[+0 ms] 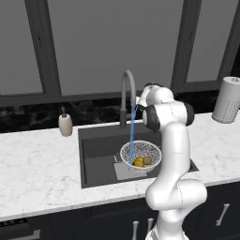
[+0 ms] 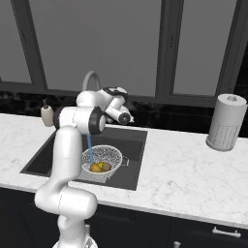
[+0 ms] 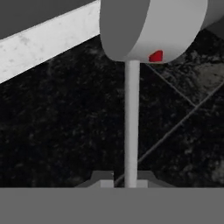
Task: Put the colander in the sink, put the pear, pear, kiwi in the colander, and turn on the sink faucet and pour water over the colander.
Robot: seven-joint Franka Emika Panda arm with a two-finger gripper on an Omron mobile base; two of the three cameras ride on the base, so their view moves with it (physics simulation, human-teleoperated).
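Note:
The white-silver colander point(image 1: 140, 151) point(image 2: 102, 156) sits in the dark sink point(image 1: 96, 154) point(image 2: 48, 157). Yellow pears point(image 1: 138, 162) point(image 2: 96, 167) lie in its bottom, pressed together, and the brown kiwi point(image 1: 147, 160) point(image 2: 106, 166) rests beside them. A blue stream of water point(image 1: 131, 133) point(image 2: 89, 145) falls from the gooseneck faucet point(image 1: 127, 91) point(image 2: 90, 77) into the colander. My gripper point(image 2: 127, 117) point(image 3: 123, 181) is up at the faucet's side. In the hand view its fingertips point(image 3: 103, 180) stand close together with the thin grey lever point(image 3: 131, 122) between them.
A beige soap dispenser point(image 1: 65, 124) point(image 2: 46, 115) stands left of the faucet. A paper towel roll point(image 1: 228, 100) point(image 2: 224, 122) stands on the marble counter point(image 1: 37, 164) point(image 2: 193, 174) to the right. My own arm covers the sink's right side in the left base view.

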